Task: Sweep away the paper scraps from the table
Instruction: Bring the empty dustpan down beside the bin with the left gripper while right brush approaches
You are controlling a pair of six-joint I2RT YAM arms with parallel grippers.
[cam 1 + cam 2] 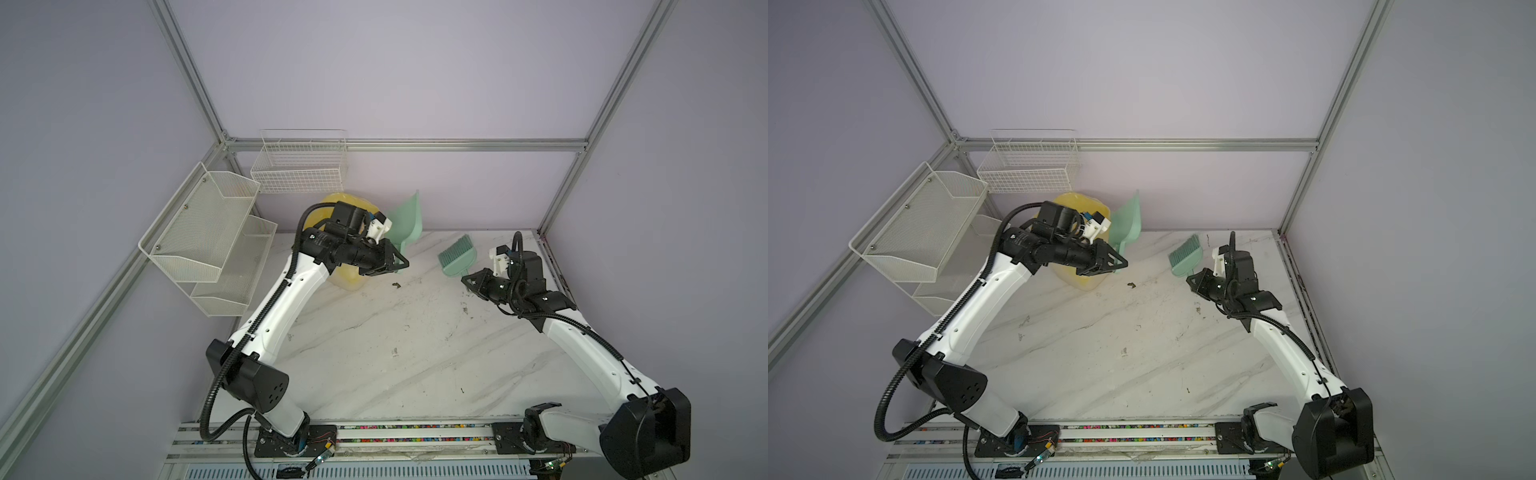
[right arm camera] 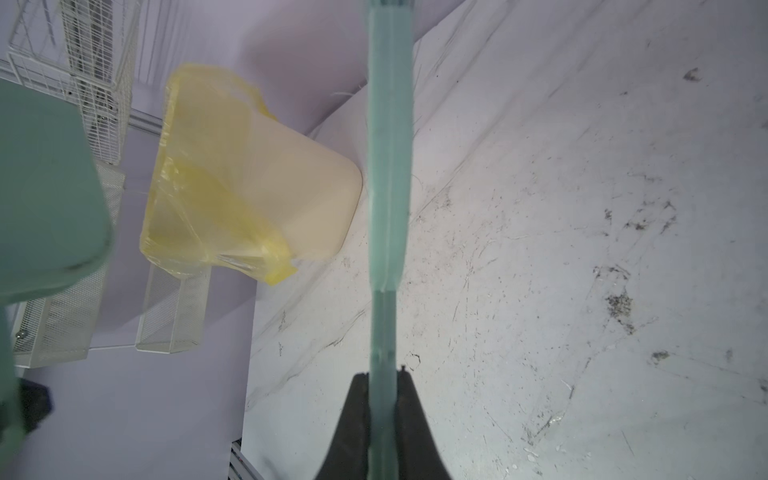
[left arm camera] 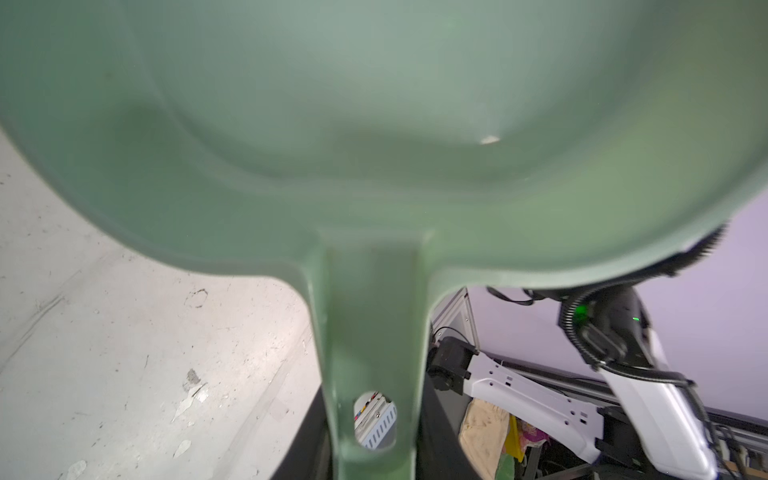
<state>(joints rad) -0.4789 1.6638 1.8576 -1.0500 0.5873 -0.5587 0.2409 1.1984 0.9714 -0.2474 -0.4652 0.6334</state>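
No paper scraps show in any view. The white marble table (image 1: pixel 395 353) bears only scuffs and a few small dark bits (image 1: pixel 395 285). My left gripper (image 1: pixel 401 264) is shut on the handle of a green dustpan (image 1: pixel 409 220), which is raised and tilted against the rear wall beside the bin. In the left wrist view the dustpan (image 3: pixel 374 124) fills most of the picture. My right gripper (image 1: pixel 467 280) is shut on the handle of a green brush (image 1: pixel 455 255), bristles pointing to the rear. The right wrist view shows the brush handle (image 2: pixel 388 187) between the dark jaws.
A cream bin with a yellow bag (image 1: pixel 349 278) stands at the table's rear left, partly behind my left arm. White mesh shelves (image 1: pixel 208 241) and a wire basket (image 1: pixel 299 166) hang on the left and rear walls. Aluminium frame posts bound the table.
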